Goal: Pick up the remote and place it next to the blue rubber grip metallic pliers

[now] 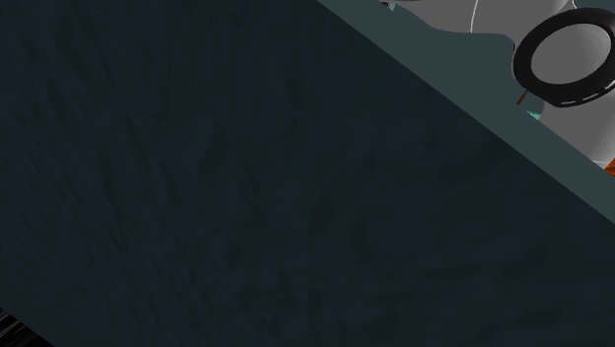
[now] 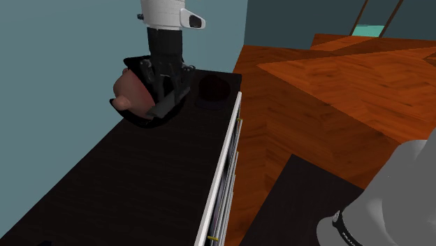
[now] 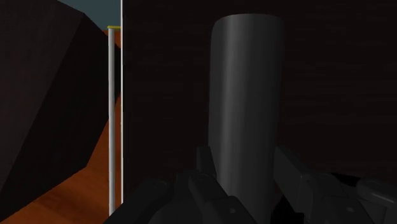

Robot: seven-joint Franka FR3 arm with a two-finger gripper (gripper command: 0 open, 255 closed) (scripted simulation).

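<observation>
glossy blk remote (image 3: 247, 95), matt top (image 2: 140, 182), wood flr (image 2: 314, 91)

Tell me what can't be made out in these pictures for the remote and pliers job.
1. Shoulder view: a dark slab blocks the work surface, so where the pliers lie cannot be told.
2. Wrist view: the gripper covers the near end of the remote, and its face is too dark to read any buttons.
3. Second exterior view: the gripper hides part of a pinkish object, and what it is remains unclear.
</observation>
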